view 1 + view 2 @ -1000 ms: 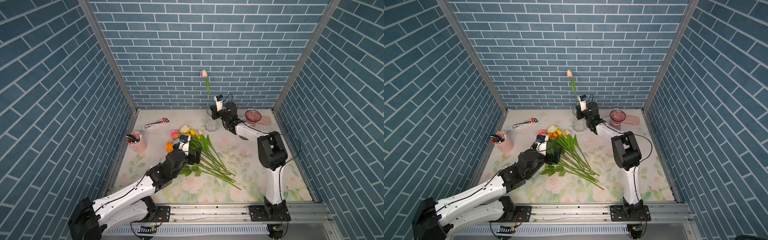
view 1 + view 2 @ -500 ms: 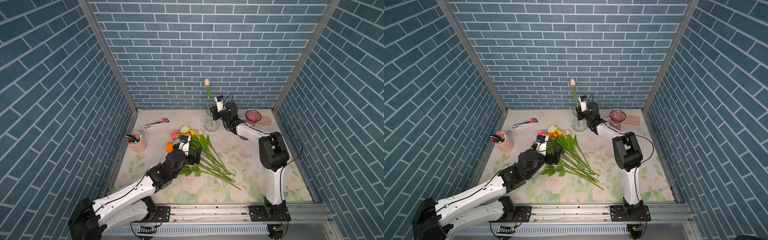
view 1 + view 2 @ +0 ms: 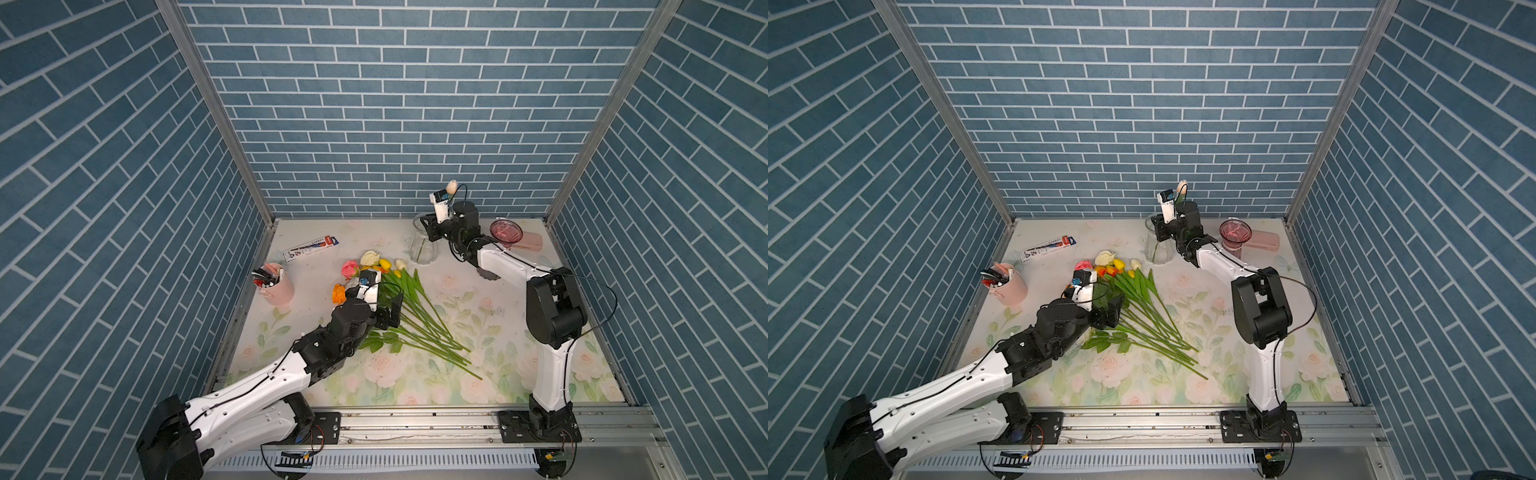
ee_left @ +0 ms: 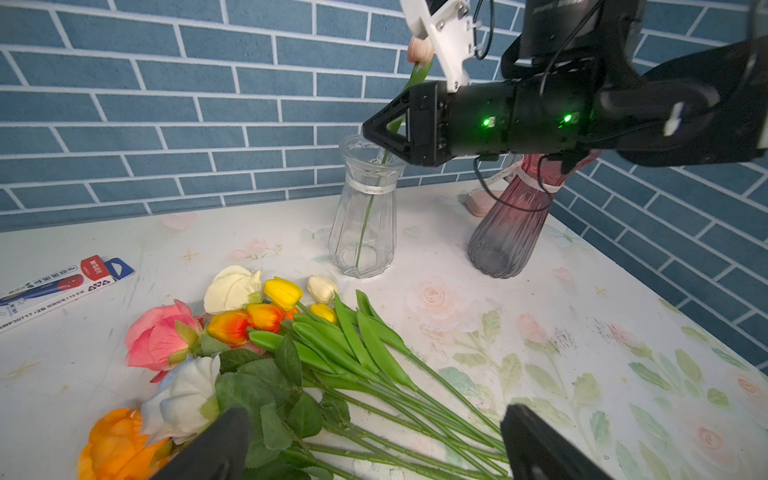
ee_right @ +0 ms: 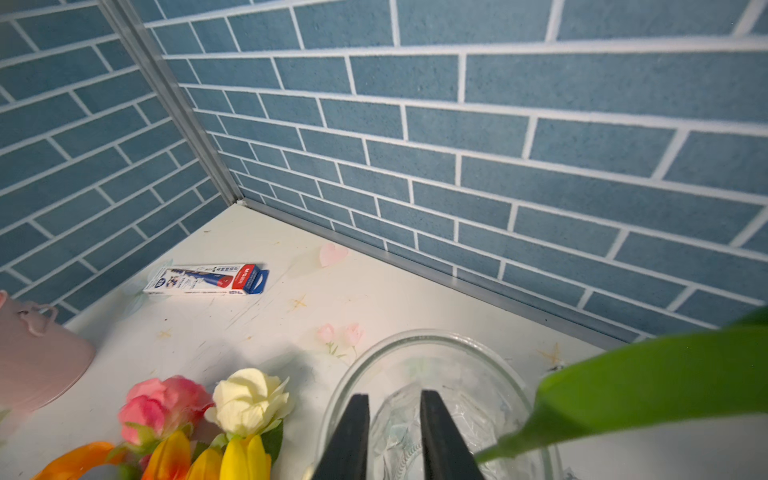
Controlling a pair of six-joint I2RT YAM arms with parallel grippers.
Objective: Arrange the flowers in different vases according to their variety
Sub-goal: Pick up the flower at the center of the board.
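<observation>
The flowers (image 3: pixel 401 297) lie in a heap at mid-table: tulips and roses with heads toward the back wall and green stems (image 4: pixel 374 386) fanned forward. My left gripper (image 4: pixel 374 449) hovers open over those stems, one finger on each side. One pink tulip (image 4: pixel 419 50) stands in the clear vase (image 3: pixel 423 247), its stem (image 4: pixel 365 216) leaning inside the glass. My right gripper (image 5: pixel 395 432) sits just above this vase's rim (image 5: pixel 432 334), jaws slightly apart and empty. The tulip's leaf (image 5: pixel 644 374) is off to one side. The purple-pink vase (image 3: pixel 505 230) stands empty to the right.
A pink pen cup (image 3: pixel 276 286) stands near the left wall. A boxed pen pack (image 3: pixel 311 249) lies at the back left. A pink flat case (image 3: pixel 530 241) lies behind the purple-pink vase. Blue brick walls close in three sides.
The pink tulip has slid down into the clear vase, its head now much lower. My right gripper's jaws have parted and let go of the stem. The left arm has not moved.
</observation>
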